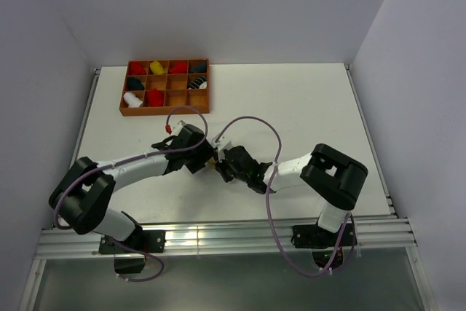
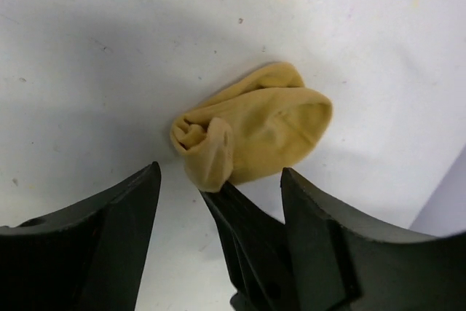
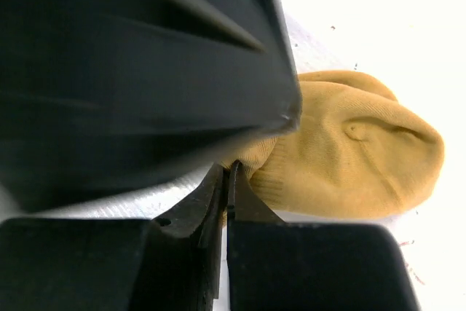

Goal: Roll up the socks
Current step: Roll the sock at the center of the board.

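Right gripper (image 3: 227, 174): jaws pressed together on a thin fold at the curled end of the sock. I read this as a pinch on cloth.
Left gripper (image 2: 220, 174): spread wide and gripping nothing, with one finger on either side of the right gripper's tip. I cannot tell whether a finger brushes the fabric.
Tan sock (image 2: 262, 129): lies on the white table (image 1: 306, 107) between the two arms. One end is curled into a small loose roll and the toe end is flat. From overhead the grippers almost hide it.
Sock and right gripper: touching. The roll sits at the fingertips and the rest of the sock stretches away beyond them.
Sock and left gripper: the roll lies just past the open gap, roughly centred, and the toe is farther out.
Handling: I judge it light, soft and limp, with no stiffness to keep a shape. The roll would likely slacken if let go. The knit should give fair friction, and nothing about it is fragile.
Where to hold: across the full thickness of the roll, I think, not on one layer, since a single fold can peel out.
Wooden tray (image 1: 124, 111): at the far left of the table, well apart from the sock.
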`<state>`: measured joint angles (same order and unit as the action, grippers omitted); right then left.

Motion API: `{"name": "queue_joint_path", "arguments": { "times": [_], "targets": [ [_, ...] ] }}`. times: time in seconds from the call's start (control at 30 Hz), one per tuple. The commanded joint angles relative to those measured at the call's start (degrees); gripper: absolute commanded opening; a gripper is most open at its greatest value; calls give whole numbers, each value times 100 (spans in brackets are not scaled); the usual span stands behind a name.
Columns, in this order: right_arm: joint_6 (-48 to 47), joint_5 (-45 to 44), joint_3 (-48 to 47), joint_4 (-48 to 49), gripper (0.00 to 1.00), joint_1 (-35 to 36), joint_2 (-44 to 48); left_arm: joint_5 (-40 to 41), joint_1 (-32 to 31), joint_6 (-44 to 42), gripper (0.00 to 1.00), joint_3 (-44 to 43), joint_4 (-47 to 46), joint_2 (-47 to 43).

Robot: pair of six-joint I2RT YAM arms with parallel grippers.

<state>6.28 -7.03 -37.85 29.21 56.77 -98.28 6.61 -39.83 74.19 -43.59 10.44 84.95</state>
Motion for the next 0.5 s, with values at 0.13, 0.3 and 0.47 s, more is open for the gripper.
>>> {"name": "queue_joint_path", "arguments": {
  "times": [0.13,0.3,0.47],
  "targets": [
    [426,2184,128,-74,0,-886,2,191,265,78,76,70,-138,-786],
    [786,3364,32,110,0,-1493,-305,244,266,104,77,395,-419,-1067],
    [1207,4340,-240,137,0,-2099,-823,-81,248,104,76,773,-1182,-980]
  ]
}}
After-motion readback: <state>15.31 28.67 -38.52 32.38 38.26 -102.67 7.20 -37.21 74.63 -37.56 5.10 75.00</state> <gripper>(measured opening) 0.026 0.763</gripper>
